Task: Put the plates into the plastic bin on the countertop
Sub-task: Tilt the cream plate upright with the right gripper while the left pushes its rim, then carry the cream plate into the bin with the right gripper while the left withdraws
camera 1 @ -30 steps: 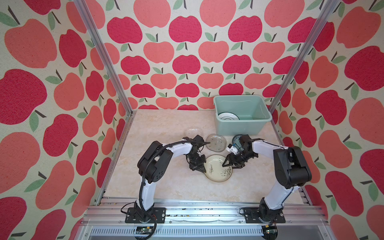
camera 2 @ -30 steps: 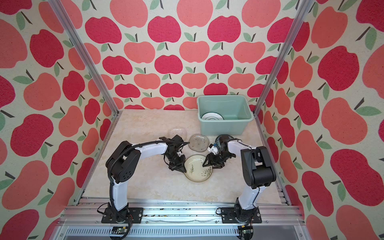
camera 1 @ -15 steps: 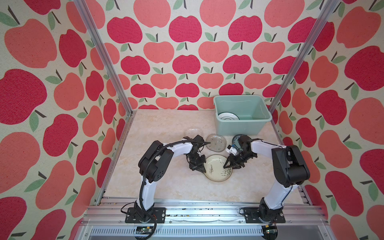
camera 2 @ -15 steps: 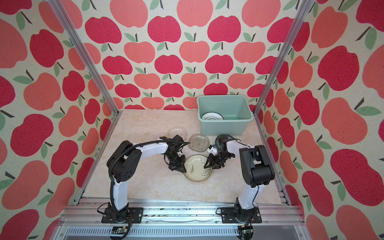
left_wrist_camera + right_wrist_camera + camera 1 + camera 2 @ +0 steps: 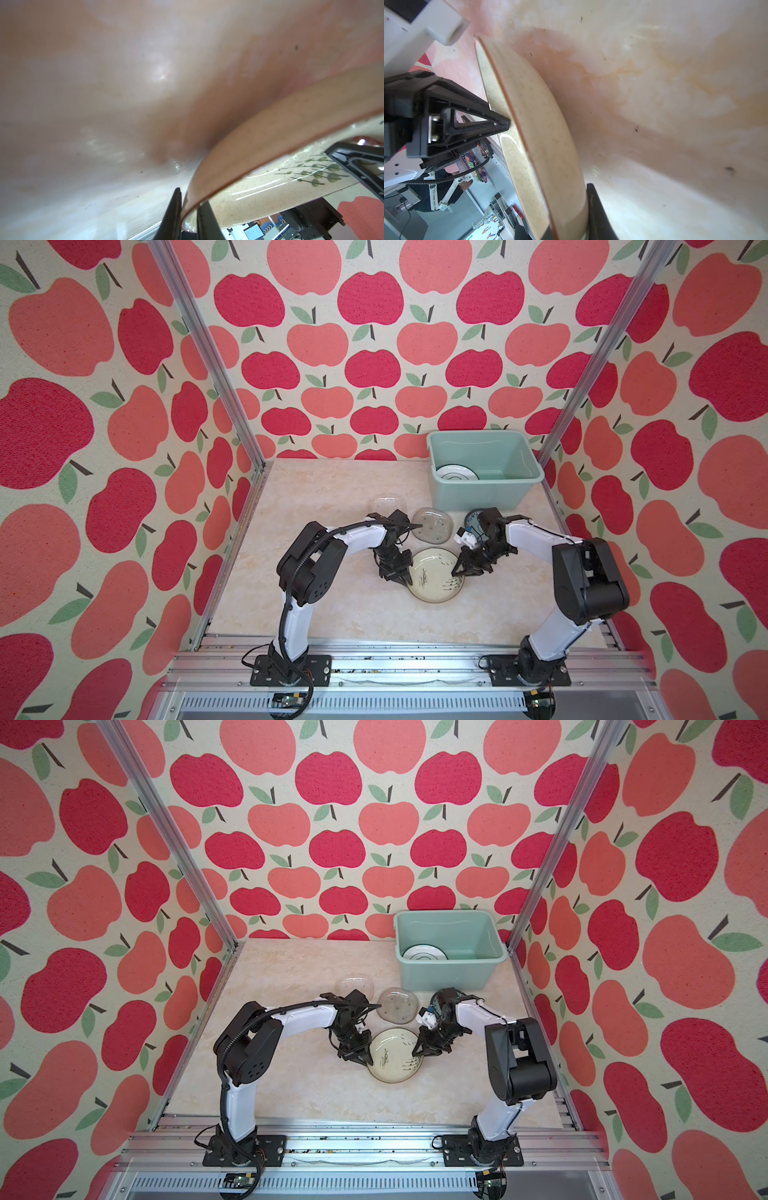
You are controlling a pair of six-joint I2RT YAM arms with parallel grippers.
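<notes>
Rim, cream plate [image 5: 434, 588], pinched: left gripper [image 5: 404, 581], right gripper [image 5: 456, 572].

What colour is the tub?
The tub is pale mint green, clearest in both top views.

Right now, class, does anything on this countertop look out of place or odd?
Yes: the left gripper and right gripper both clamp opposite rims of one cream plate, which seems more than a single plate needs. Nothing looks spilled or broken.
</notes>
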